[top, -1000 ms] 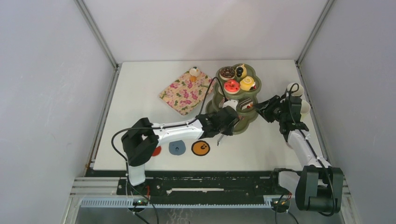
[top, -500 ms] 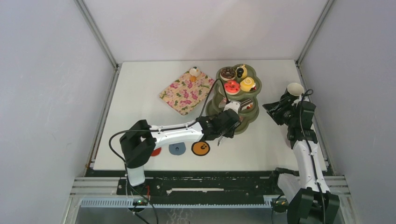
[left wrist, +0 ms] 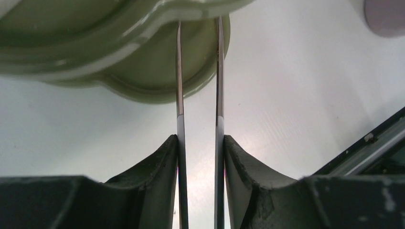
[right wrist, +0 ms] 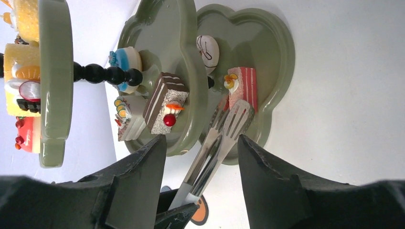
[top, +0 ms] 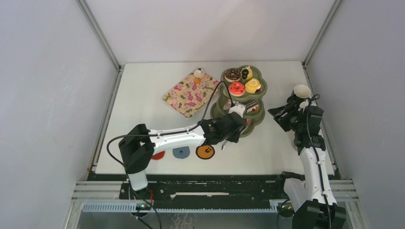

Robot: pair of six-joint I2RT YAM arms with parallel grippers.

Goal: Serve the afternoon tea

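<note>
Top view: your left gripper (top: 235, 128) reaches low into the stand (top: 244, 98). Left wrist: it pinches the tongs (left wrist: 180, 119) (hold them level). Right wrist: your right gripper (right wrist: 201, 138) is spread, empty. The pink cake (right wrist: 243, 88) lies on the bottom tier, so open the tongs softly.

I see an olive-green stand (right wrist: 267, 57) with a black post (right wrist: 107, 75), a pink floral tray (top: 188, 93), an orange coaster (top: 205, 151) spotted black, a blue coaster (top: 181, 152) and a red coaster (top: 159, 155). There's a brown-and-white striped cake slice (right wrist: 165, 102), a pink cake slice (right wrist: 242, 88), silver tongs (right wrist: 212, 152) and a pale mug (top: 302, 90).
</note>
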